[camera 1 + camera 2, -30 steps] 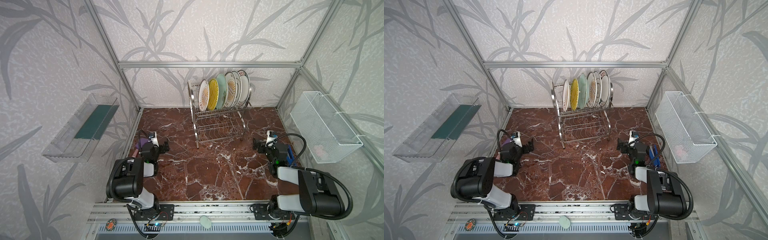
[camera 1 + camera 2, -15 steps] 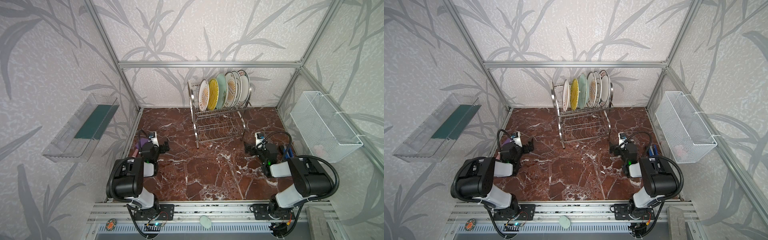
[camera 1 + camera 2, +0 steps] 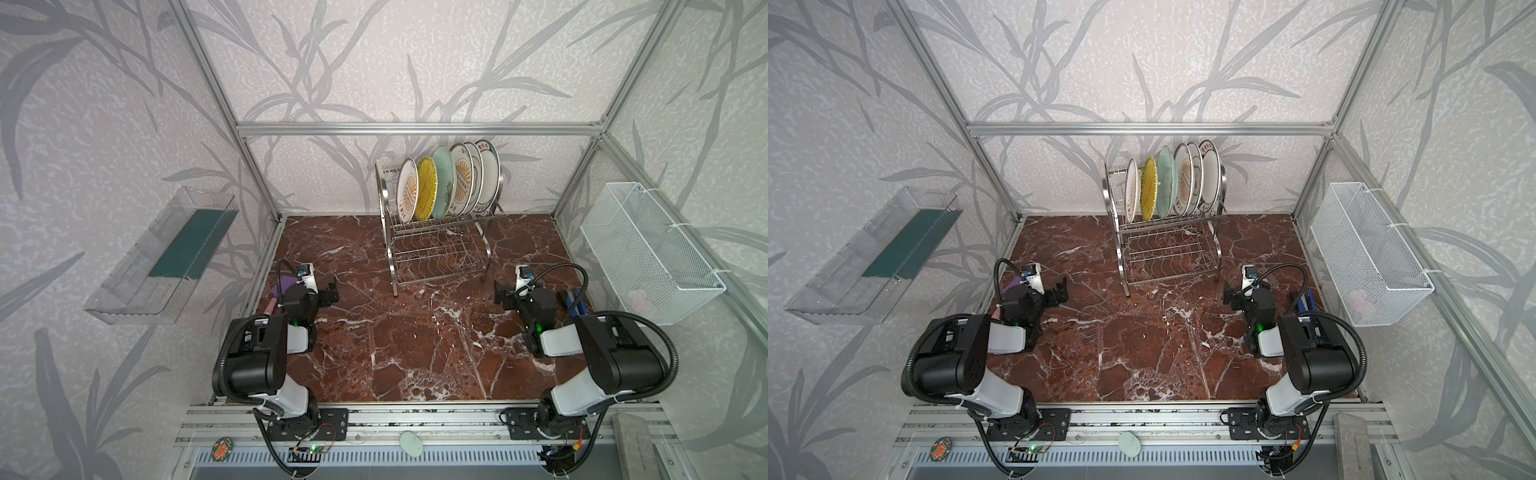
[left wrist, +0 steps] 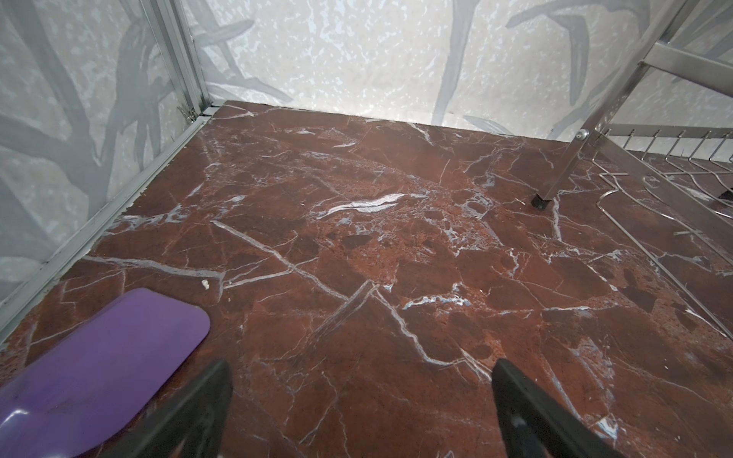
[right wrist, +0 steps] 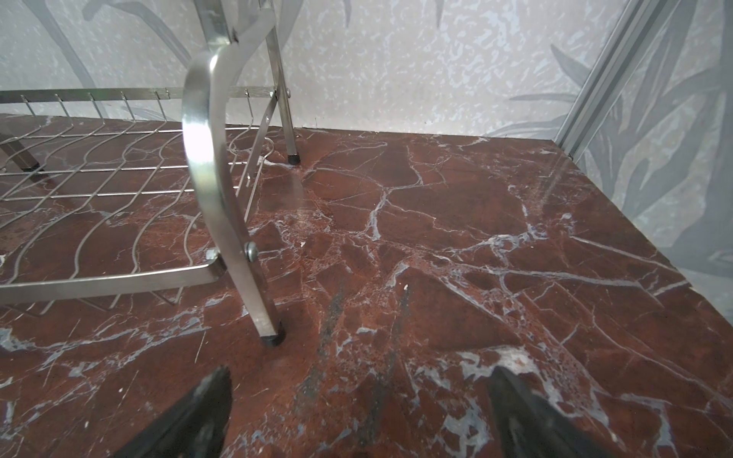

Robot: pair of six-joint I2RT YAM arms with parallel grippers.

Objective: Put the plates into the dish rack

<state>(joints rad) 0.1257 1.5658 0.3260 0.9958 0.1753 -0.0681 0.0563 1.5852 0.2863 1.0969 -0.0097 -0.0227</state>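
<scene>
Plates (image 3: 443, 183), six round glazed ones, stand in the shiny wire dish rack (image 3: 434, 249): likely stiff, slippery, breakable, best gripped at the rim. Left pincer (image 3: 331, 291) and right pincer (image 3: 501, 294) gape empty.

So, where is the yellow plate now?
In both top views the yellow ribbed plate stands in the upper tier of the dish rack, second from the left, between a sunburst plate and the teal plate.

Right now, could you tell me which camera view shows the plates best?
A top view: all six plates stand on edge on the upper shelf of the dish rack, faces visible. Both top views show them. The wrist views show only the rack's legs and lower shelf, no plates.
</scene>
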